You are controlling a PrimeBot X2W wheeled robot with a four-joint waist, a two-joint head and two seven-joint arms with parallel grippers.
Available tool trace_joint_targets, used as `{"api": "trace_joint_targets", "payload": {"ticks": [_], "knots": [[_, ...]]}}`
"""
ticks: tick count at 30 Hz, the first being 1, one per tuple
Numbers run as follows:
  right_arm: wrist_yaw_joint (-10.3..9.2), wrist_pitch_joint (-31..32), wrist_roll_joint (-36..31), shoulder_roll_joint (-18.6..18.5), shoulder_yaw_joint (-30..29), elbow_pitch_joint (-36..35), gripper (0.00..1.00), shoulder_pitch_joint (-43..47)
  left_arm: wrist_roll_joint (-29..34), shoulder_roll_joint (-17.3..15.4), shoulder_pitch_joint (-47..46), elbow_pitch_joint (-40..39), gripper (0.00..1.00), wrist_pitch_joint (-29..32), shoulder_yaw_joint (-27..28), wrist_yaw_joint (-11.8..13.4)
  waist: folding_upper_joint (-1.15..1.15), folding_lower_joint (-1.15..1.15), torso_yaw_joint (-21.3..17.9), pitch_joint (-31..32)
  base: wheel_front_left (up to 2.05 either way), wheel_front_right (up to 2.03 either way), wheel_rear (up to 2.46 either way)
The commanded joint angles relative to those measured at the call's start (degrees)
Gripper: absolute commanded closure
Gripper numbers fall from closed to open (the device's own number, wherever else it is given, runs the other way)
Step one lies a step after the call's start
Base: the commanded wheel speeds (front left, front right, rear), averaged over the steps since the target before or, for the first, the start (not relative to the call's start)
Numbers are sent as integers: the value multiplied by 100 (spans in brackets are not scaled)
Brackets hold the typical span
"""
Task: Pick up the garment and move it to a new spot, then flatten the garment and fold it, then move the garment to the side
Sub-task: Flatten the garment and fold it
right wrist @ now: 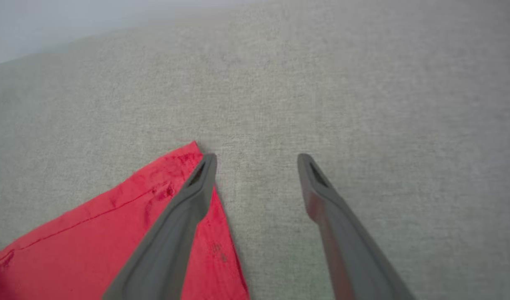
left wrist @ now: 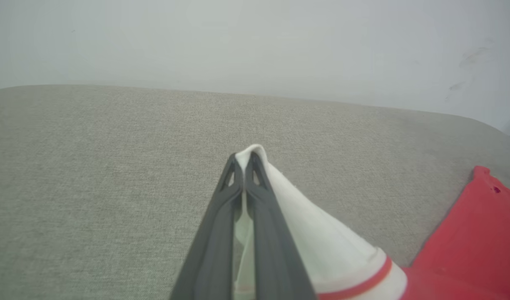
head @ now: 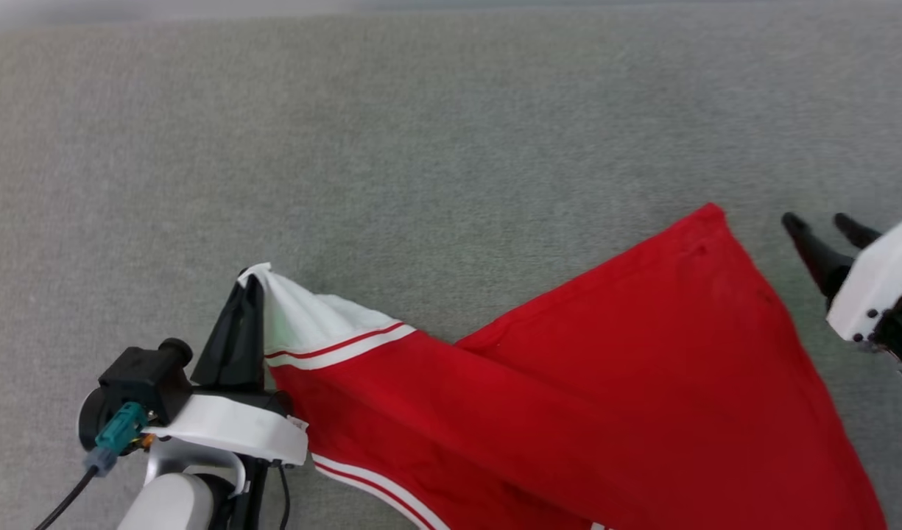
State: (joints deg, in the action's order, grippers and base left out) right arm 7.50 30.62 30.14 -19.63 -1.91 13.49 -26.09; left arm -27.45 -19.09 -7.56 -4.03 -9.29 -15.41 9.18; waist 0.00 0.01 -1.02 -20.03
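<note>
The garment [head: 605, 368] is a red shirt with a white sleeve trimmed in red stripes, spread over the lower right of the head view. My left gripper [head: 250, 283] is shut on the tip of the white sleeve [left wrist: 313, 233], which drapes over its right finger in the left wrist view. A red corner of the garment [right wrist: 155, 216] lies flat on the surface. Just right of that corner, my right gripper [head: 819, 224] stands open with nothing between its fingers [right wrist: 196, 187]. In the right wrist view the left finger overlaps the red corner.
A grey fabric-covered surface [head: 421, 147] stretches under everything, with much bare room above and left of the garment. A pale wall [left wrist: 255, 41] rises behind the surface's far edge in the left wrist view.
</note>
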Motion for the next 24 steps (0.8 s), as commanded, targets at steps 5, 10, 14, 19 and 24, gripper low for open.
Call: {"api": "trace_joint_targets", "payload": {"ticks": [5, 10, 14, 19, 24], "knots": [[-2, 1342, 82, -145, 420, 94, 0, -453, 25, 104, -212, 69, 100, -99, -104, -61, 0, -1, 332, -312, 0, 0, 0], [-2, 1854, 58, -186, 704, 169, 0, -729, 8, 182, -342, 144, 100, -163, -170, -108, 0, -1, 471, -469, 0, 0, 0], [-2, 2390, 160, -127, 1057, 582, 0, -660, 3, 219, -416, 222, 100, -190, -216, -145, 0, -1, 548, -537, 0, 0, 0], [-1, 2970, 220, -52, 1247, 927, 100, -480, -22, 239, -458, 339, 100, -189, -259, -157, 0, -1, 585, -519, 0, 0, 0], [-1, 2816, 222, -120, 1157, 831, 100, -592, -60, 249, -461, 470, 100, -167, -284, -154, 0, -1, 585, -367, 0, 0, 0]]}}
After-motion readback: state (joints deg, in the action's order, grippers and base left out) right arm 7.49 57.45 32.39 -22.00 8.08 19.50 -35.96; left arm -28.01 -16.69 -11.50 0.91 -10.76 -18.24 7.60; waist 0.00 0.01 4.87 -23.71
